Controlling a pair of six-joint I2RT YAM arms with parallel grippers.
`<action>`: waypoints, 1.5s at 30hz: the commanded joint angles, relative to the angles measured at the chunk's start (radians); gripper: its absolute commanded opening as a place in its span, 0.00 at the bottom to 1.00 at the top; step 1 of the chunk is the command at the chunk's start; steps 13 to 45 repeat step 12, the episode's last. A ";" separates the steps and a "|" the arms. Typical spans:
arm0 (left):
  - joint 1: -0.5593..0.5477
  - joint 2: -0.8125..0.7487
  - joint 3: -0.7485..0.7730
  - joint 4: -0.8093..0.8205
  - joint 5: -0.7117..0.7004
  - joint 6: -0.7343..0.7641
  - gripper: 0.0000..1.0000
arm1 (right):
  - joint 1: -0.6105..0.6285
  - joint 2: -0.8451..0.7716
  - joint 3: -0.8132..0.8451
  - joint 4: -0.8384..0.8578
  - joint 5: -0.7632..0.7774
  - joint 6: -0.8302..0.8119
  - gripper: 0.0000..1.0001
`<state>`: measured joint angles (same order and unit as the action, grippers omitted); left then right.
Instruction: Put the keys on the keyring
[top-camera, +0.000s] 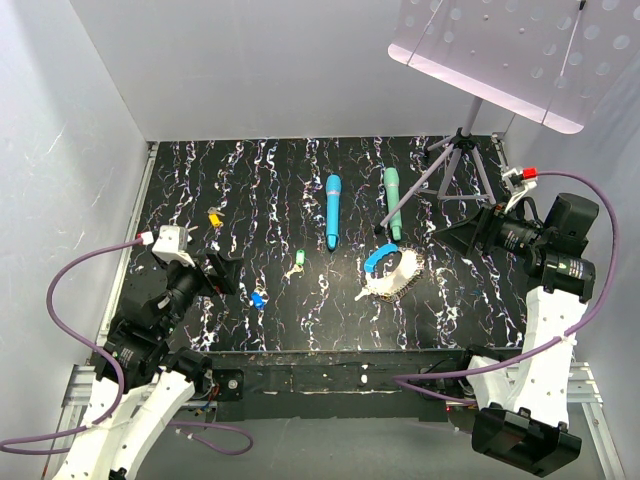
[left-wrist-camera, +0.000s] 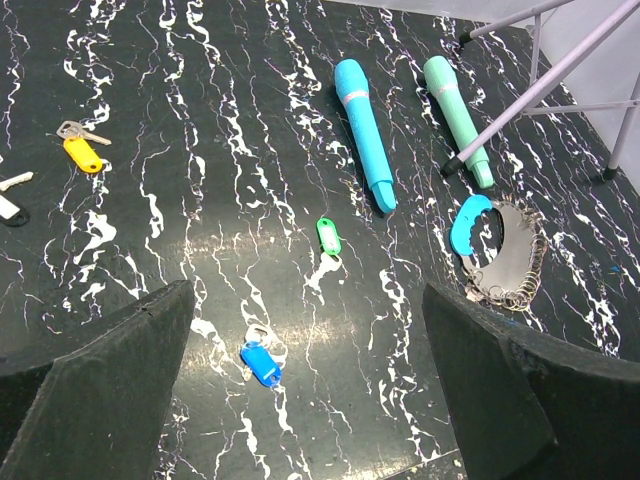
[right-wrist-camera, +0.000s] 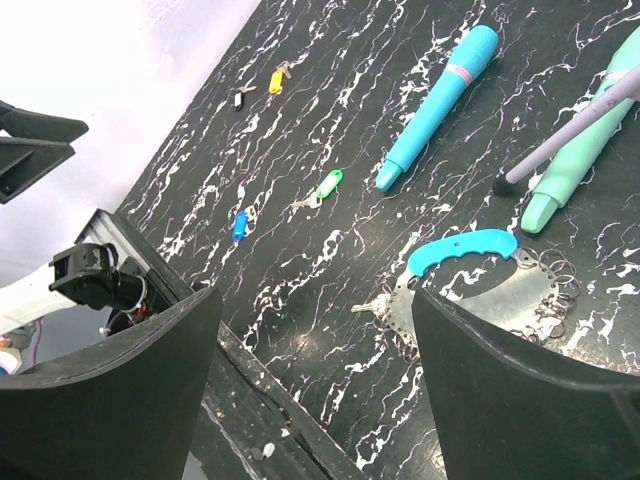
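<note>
Black bench (top-camera: 250, 180), white-veined, boxed in by plain white walls (top-camera: 60, 130) at left and back. Mid-bench: long blue wand (top-camera: 332, 212), lying front to back, thick end away, pale band near that end. Just right of it, roughly parallel, not touching: teal wand (top-camera: 393, 203), same sort. Grey tripod (top-camera: 460, 150) at far right, one leg slanting across teal wand, black foot down beside it. Atop tripod: tilted pale dotted panel (top-camera: 510, 50).

Keys (top-camera: 257, 298) scattered across the worktop's (top-camera: 300, 325) left half, keyring (top-camera: 381, 258) over on the right, two wands (top-camera: 332, 211) lying behind them.
</note>
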<state>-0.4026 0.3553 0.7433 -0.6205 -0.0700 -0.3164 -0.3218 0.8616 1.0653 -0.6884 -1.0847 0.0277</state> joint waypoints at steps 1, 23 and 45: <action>0.004 -0.004 -0.004 0.005 0.006 -0.003 0.98 | -0.008 -0.006 0.001 0.035 -0.026 0.011 0.86; 0.004 -0.001 -0.002 0.007 0.007 -0.003 0.98 | -0.008 -0.007 -0.018 0.067 -0.012 0.064 0.88; 0.004 -0.001 -0.002 0.007 0.007 -0.003 0.98 | -0.008 -0.007 -0.018 0.067 -0.012 0.064 0.88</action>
